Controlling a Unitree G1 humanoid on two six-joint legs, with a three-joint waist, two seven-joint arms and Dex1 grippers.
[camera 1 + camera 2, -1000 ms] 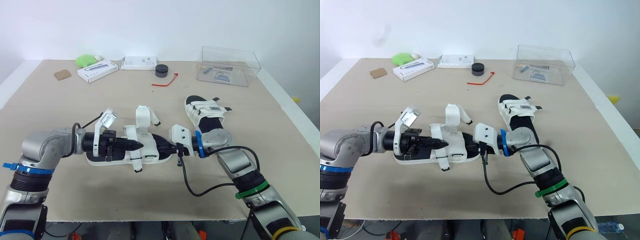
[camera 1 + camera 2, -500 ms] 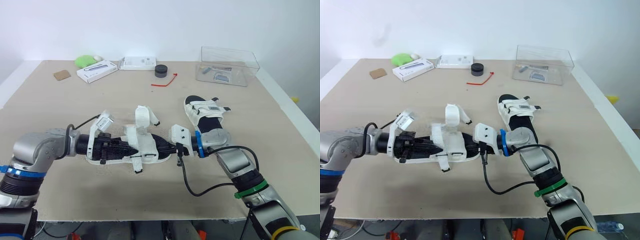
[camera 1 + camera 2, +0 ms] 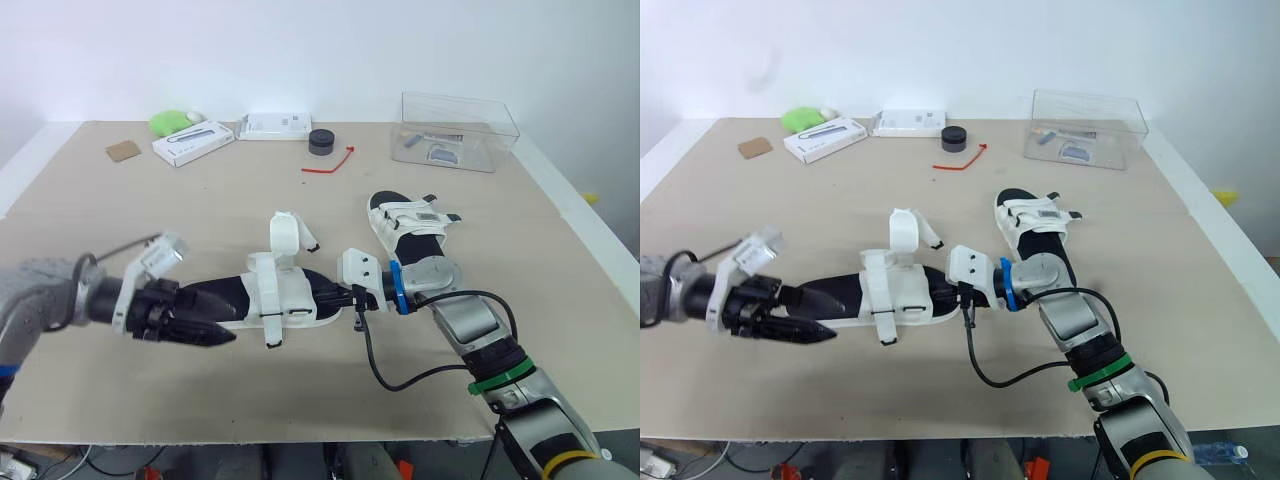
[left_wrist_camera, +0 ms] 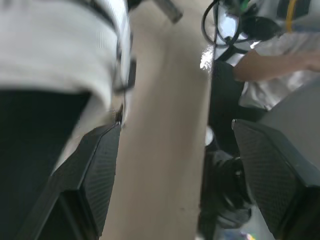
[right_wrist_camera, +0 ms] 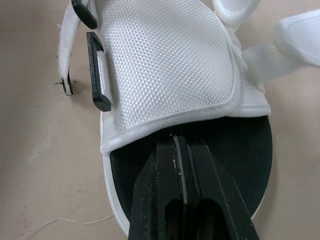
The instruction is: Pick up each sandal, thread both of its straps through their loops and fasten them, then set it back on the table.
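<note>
Beige tabletop [image 3: 120, 220] is seen from above, backed by a plain white wall. Near its middle a white-strapped sandal with a black sole [image 3: 290, 298] is laid flat, with one strap stood up loose and unthreaded and a wider mesh band folded over the footbed. A second, matching white-and-black sandal [image 3: 412, 222] is laid just beyond the first sandal's right-hand end, farther from the robot. The right gripper [image 5: 179, 145] is set at that right-hand end, its fingers pressed together with nothing between them and their tips rested on the black footbed by the band's edge. The left gripper [image 4: 176, 130] is held close at the first sandal's left-hand end, fingers spread wide and empty; whether the sole is touched cannot be told. A slip is judged the main risk. Because the sandal is only pressed, not clamped, it could be shoved along the table or spun if the wide fingers are closed against its end rather than around it. The loose strap could also be knocked flat or snagged.
</note>
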